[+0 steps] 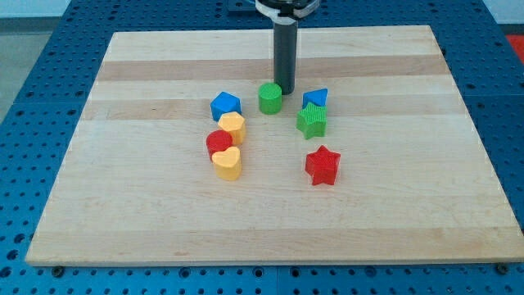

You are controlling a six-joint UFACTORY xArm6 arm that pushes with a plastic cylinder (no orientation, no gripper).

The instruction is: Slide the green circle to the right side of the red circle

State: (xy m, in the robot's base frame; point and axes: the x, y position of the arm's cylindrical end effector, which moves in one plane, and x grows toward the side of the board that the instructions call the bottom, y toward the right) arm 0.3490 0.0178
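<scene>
The green circle (270,97), a short ribbed cylinder, sits on the wooden worktop (147,221) above and to the view's right of the red circle (219,142), with some bare wood between the two. My tip (284,90) stands just beside the green circle, on its upper-right edge as the view shows it; I judge it touching or nearly so, though the rod's dark base blends with the shadow there and I cannot be sure of contact. There is no hand on this arm, only the rod, so nothing can be said of open or closed. That placement makes sense for the task: from the upper right, a push would send the green circle down and toward the view's left, which is the way to the spot just right of the red circle. The red circle itself is wedged in a tight column, a yellow block (233,125) touching it above and a yellow heart (228,163) touching it below, with a blue block (225,105) further up. To the red circle's right, well apart, lie a green star (312,121), a blue block (315,99) above that, and a red star (322,165) lower down. The gap right of the red circle is open, so the green circle's path looks free.
</scene>
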